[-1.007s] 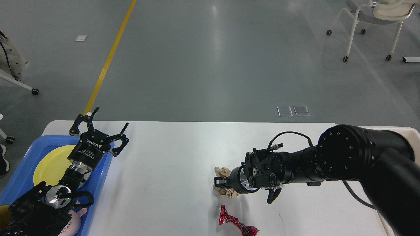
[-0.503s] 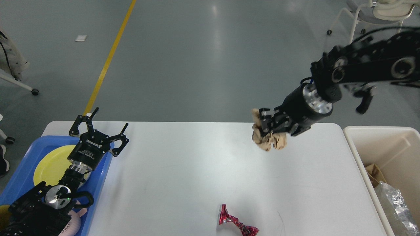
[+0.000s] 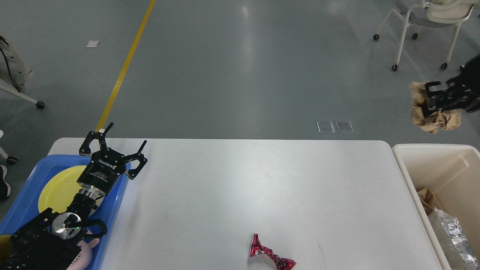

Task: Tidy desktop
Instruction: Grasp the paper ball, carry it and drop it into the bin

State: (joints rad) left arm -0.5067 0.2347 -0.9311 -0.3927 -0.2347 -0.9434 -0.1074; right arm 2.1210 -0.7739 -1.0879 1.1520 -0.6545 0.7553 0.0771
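Brown paper wad point(image 3: 431, 116) is hanging clenched in my right hand point(image 3: 431, 102), high beyond the bin's point(image 3: 405, 165) far rim. Better bringing it squarely over the bin before letting go. Left hand point(image 3: 112, 144) is idling spread over the tray point(image 3: 22, 202). Red wrapper point(image 3: 270, 257) is lying on the bench point(image 3: 240, 187).

Bright, even overhead light, soft glare streaks on the floor point(image 3: 245, 45), sharp focus except for motion blur on the right gripper and its paper wad.

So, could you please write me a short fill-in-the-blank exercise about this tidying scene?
1. The right gripper is shut on a crumpled ball of ____ paper.
2. One red foil wrapper lies on the ____ desktop.
3. The yellow plate sits in the ____ tray.
4. The left gripper is ____.

Missing words: brown; white; blue; open
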